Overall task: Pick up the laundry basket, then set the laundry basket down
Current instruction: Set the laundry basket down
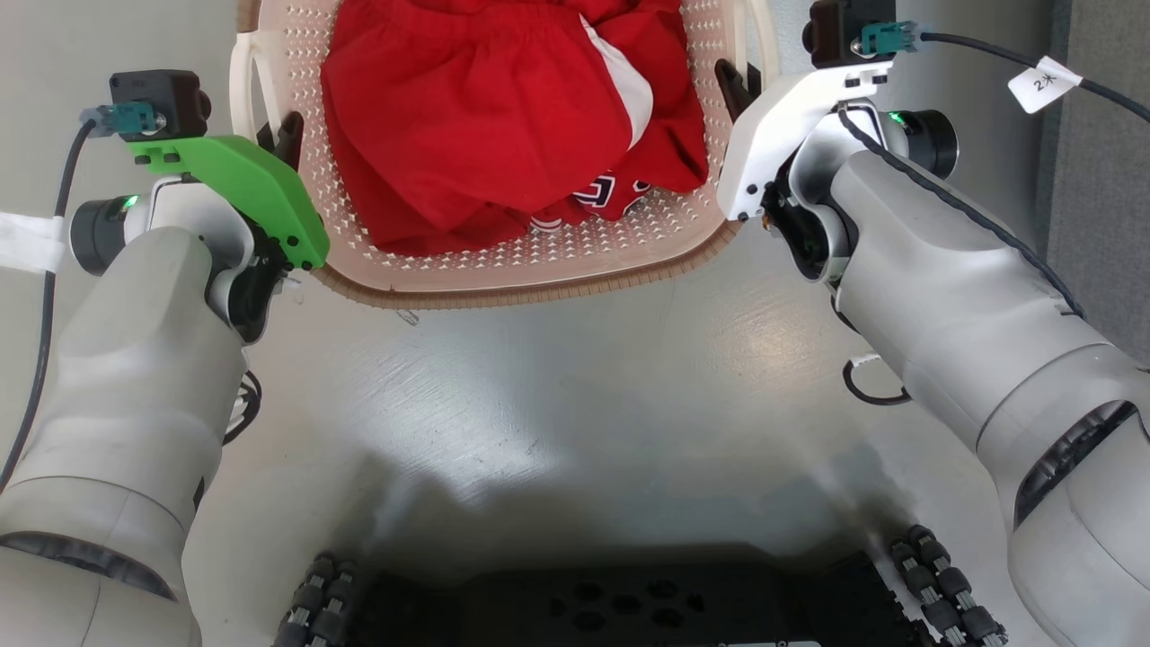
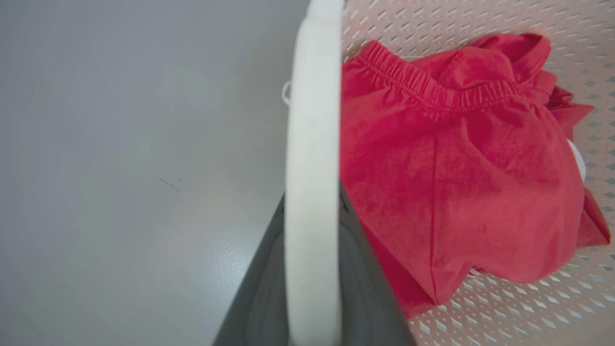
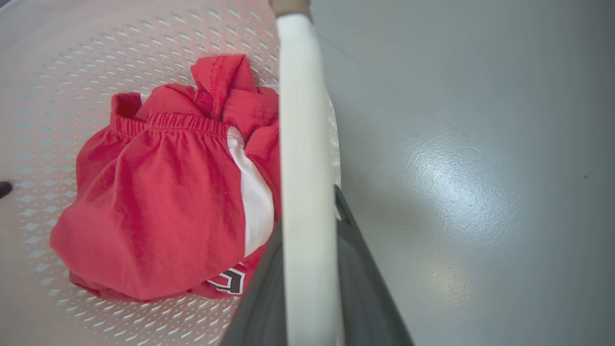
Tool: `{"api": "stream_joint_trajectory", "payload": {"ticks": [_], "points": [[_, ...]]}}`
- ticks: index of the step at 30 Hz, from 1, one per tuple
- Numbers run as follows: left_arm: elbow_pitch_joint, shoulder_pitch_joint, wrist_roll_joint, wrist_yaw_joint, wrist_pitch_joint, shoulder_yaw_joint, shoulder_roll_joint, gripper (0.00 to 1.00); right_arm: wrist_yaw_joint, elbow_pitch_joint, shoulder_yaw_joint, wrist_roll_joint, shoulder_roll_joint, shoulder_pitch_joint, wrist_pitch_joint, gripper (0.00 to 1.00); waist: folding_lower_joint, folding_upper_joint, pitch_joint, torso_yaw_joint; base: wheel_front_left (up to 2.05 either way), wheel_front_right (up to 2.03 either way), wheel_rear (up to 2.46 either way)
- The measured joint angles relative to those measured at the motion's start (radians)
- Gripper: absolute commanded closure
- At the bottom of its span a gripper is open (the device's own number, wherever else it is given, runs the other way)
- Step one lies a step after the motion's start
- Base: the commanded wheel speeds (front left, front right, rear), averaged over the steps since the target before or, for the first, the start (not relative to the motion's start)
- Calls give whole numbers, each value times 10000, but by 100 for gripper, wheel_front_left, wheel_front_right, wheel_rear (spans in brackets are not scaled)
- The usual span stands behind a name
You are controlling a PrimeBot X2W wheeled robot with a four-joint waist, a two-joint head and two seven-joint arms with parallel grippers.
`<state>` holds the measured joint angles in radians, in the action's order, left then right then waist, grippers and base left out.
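Observation:
The cream-white laundry basket (image 1: 539,261) with its brown rim trim sits at the top centre of the head view, holding red clothes (image 1: 485,117). My left gripper (image 1: 286,139) is shut on the basket's left white handle (image 2: 312,144), and a dark finger (image 2: 259,298) shows beside the handle in the left wrist view. My right gripper (image 1: 738,85) is shut on the right handle (image 3: 307,144), with a dark finger (image 3: 365,288) alongside it. The perforated basket wall (image 2: 480,317) and the red clothes (image 3: 158,202) show past the handles. I cannot tell whether the basket touches the floor.
Shiny grey floor (image 1: 557,404) lies between the basket and my black wheeled base (image 1: 611,611). A grey vertical surface (image 1: 1096,180) stands at the far right. A black cable with a white tag (image 1: 1042,83) runs off my right wrist.

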<state>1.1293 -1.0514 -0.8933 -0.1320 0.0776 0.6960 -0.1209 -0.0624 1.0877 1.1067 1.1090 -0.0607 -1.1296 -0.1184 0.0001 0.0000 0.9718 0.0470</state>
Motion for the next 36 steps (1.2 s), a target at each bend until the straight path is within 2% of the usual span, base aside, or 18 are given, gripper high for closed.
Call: {"api": "stream_joint_trajectory", "payload": {"ticks": [2, 3, 4, 5, 24, 36], "points": [[6, -1, -8, 0, 33, 21, 0, 100, -2, 2, 10, 4, 0, 0, -46, 54, 0, 0, 1, -2, 0, 0, 0], [10, -3, -8, 0, 35, 33, -2, 75, -2, 2, 10, 12, -2, -2, -82, 17, 0, 0, 1, -4, 0, 0, 0], [46, -6, -8, 0, 38, 59, -36, 52, -6, 2, 6, 13, -12, -36, -207, 0, -1, 0, -1, -8, 0, 0, 0], [75, -6, -8, 0, 38, 65, -67, 0, -12, 2, 6, 25, -13, -77, -221, 0, -1, 0, -3, -10, 0, 0, 0], [203, -42, -107, 0, 117, 215, -121, 0, -100, 23, 73, 224, -36, -142, -339, 0, -1, 0, -81, -5, 0, 0, 0], [299, 138, -211, 0, 510, 343, -161, 0, -86, 40, 290, 451, -35, 178, -481, 0, -1, 0, -664, -57, 0, 0, 0]]}}
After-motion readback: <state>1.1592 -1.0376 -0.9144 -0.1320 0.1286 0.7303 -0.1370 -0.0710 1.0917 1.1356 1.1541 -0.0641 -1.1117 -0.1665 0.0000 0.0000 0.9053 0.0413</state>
